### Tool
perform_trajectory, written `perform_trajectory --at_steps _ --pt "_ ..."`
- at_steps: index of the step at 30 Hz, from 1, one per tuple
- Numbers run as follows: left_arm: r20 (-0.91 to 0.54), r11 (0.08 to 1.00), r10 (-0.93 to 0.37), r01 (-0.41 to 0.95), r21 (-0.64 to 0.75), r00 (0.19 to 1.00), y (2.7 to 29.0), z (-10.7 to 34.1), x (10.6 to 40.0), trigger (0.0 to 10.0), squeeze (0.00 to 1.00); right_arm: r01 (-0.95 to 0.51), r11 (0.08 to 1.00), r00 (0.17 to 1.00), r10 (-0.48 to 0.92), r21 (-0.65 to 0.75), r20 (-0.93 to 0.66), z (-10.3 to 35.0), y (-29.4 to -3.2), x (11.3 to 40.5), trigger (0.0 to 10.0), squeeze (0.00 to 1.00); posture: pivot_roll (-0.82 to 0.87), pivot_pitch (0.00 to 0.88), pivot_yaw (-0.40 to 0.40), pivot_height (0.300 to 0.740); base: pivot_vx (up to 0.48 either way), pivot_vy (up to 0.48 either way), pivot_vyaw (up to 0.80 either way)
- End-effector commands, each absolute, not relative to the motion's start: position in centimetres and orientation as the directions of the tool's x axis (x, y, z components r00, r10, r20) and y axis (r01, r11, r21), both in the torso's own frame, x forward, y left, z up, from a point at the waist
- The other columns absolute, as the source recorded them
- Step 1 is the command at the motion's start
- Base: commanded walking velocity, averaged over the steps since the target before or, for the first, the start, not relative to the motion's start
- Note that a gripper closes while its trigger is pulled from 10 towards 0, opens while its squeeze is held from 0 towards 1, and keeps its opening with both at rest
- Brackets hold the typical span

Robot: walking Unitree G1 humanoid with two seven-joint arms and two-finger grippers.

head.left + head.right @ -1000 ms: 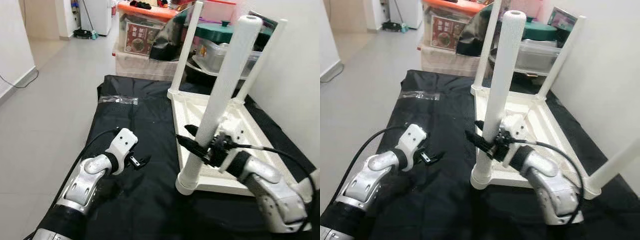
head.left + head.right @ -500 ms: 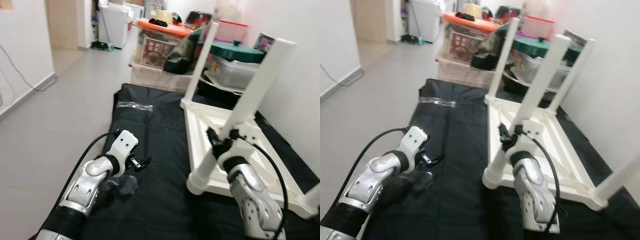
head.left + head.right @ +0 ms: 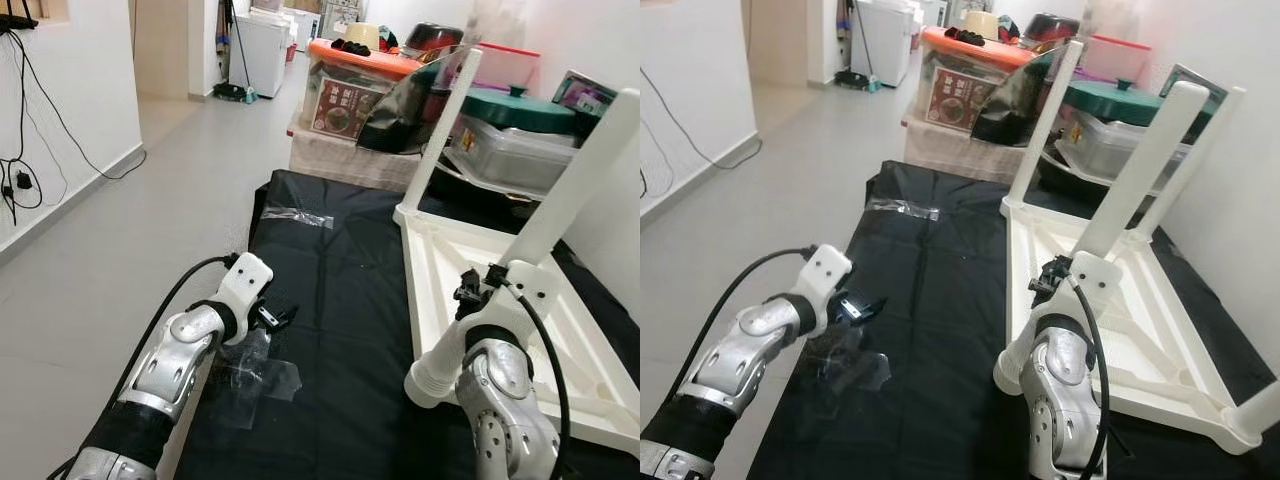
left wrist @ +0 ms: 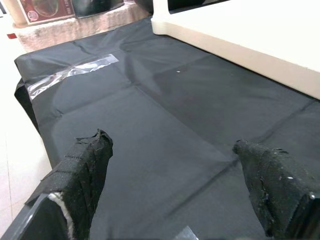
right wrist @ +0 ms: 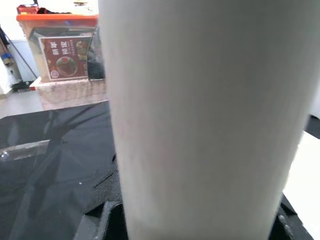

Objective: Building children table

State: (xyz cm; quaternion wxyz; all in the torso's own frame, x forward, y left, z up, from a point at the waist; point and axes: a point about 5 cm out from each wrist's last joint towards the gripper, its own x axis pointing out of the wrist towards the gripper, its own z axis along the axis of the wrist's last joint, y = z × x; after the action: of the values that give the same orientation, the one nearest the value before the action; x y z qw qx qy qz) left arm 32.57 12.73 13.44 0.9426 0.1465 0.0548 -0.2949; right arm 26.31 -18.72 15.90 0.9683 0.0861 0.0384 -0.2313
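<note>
The white children's table (image 3: 1120, 300) is lying upside down on the black sheet (image 3: 930, 290), legs up, so the leg-fitting step looks to be in hand. The near leg (image 3: 1110, 230) is gripped low down, just above its socket at the table's near corner, by the right gripper (image 3: 1050, 278); in the right wrist view the leg (image 5: 200, 115) is seen clamped between the black fingers. A twist or push down into the socket is probably what's called for next, though how well it's seated can't be made out, since the joint is hidden behind the arm. Off the table's open side, the left gripper (image 3: 272, 317) is held over the sheet, fingers (image 4: 85, 170) spread wide and empty, near some clear plastic wrap (image 3: 255, 375).
</note>
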Motion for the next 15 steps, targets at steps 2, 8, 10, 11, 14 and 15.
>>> perform_trajectory --at_steps 2,8,10,11,14,15 --pt "-0.2 0.777 -0.54 0.576 0.255 0.817 12.8 13.3 32.9 10.0 0.0 0.514 0.855 0.824 -0.469 0.069 -0.319 11.7 -20.0 25.4 10.0 0.85 0.14 0.0 -0.133 0.74 0.0 0.0 0.0" --pt "-0.202 0.773 -0.543 0.579 0.259 0.815 12.6 13.2 33.0 10.0 0.0 0.498 0.861 0.848 -0.457 0.105 -0.268 13.0 -20.1 25.3 10.0 1.0 0.13 0.0 -0.128 0.74 0.0 0.0 0.0" --pt "-0.203 0.771 -0.545 0.581 0.26 0.814 12.5 13.2 33.0 10.0 0.0 0.486 0.864 0.862 -0.45 0.128 -0.235 13.8 -20.1 25.2 10.0 1.0 0.13 0.0 -0.125 0.74 0.0 0.0 0.0" --pt "-0.203 0.77 -0.546 0.582 0.261 0.813 12.4 13.2 33.0 10.0 0.0 0.483 0.864 0.867 -0.449 0.141 -0.216 14.5 -20.0 25.1 10.0 1.0 0.13 0.0 -0.125 0.74 0.0 0.0 0.0" --pt "-0.204 0.768 -0.547 0.584 0.263 0.812 12.4 13.2 33.0 10.0 0.0 0.463 0.867 0.884 -0.435 0.183 -0.174 15.6 -19.9 25.1 10.0 1.0 0.12 0.0 -0.119 0.74 0.0 0.0 0.0" --pt "-0.204 0.764 -0.551 0.588 0.265 0.809 12.2 13.2 32.9 10.0 0.0 0.323 0.902 0.944 -0.327 0.286 -0.033 18.5 -19.5 25.2 10.0 1.0 0.11 0.0 -0.112 0.74 0.0 0.0 0.0"
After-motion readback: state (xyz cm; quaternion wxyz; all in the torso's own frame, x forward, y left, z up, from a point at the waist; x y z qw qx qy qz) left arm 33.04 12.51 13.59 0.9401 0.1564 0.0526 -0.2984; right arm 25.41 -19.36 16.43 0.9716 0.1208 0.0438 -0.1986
